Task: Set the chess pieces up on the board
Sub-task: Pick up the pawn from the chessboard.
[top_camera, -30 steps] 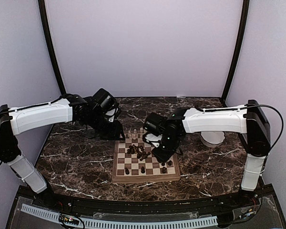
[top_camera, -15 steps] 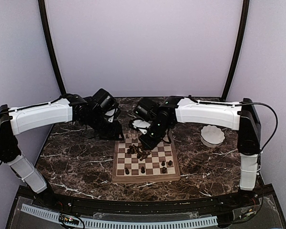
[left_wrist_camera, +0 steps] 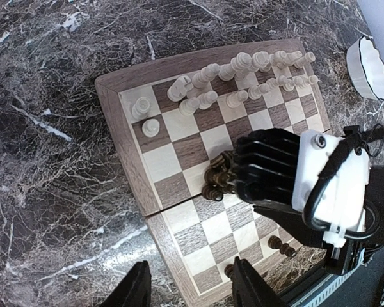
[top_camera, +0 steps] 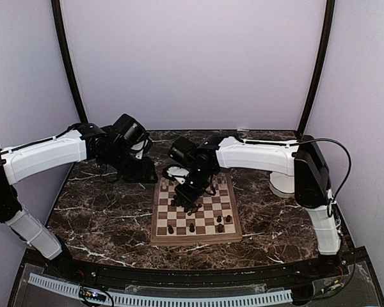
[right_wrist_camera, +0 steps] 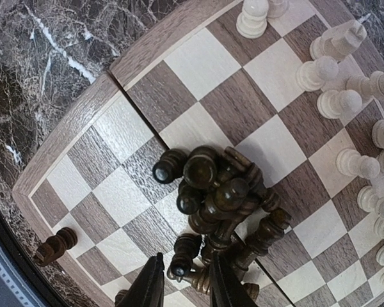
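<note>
Right gripper (right_wrist_camera: 187, 284): fingers narrowly apart, tips down in the heap; a grip on a piece cannot be told.
Dark brown turned chess pieces (right_wrist_camera: 217, 195): heaped directly under those tips.
Pale cream chess pieces (right_wrist_camera: 345, 96): rows beyond the heap.
Square checkered wooden board with brown rim (top_camera: 193, 241): beneath the right gripper.
Left gripper (left_wrist_camera: 195, 288): fingers wide apart, nothing between them, beside the board over the dark marble table (top_camera: 102, 217).

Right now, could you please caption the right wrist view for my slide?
Right gripper narrowly open above a heap of dark chess pieces on the board; cream pieces stand along one side.
</note>
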Controlling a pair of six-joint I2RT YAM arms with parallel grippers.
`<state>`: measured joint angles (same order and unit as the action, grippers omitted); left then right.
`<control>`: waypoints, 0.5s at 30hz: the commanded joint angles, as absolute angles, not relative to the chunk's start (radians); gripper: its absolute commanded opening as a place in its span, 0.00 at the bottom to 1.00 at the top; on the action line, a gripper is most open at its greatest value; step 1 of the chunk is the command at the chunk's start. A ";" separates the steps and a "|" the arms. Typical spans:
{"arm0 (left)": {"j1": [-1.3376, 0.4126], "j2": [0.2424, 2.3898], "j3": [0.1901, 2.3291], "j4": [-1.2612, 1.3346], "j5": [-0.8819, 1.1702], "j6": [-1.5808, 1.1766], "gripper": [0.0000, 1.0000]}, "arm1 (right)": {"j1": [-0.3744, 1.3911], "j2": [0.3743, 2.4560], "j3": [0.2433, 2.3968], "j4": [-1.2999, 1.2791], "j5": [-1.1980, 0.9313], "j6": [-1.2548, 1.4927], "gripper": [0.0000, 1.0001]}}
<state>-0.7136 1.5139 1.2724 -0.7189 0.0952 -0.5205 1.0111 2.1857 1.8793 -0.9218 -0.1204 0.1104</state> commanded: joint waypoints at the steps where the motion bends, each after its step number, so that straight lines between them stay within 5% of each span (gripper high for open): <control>1: -0.702 1.468 1.249 -0.749 0.088 -0.496 0.46 | 1.019 2.221 1.936 -0.939 -0.136 0.127 0.26; 15: -0.699 1.433 1.207 -0.744 0.090 -0.509 0.46 | 1.034 2.253 1.947 -0.977 -0.142 0.140 0.22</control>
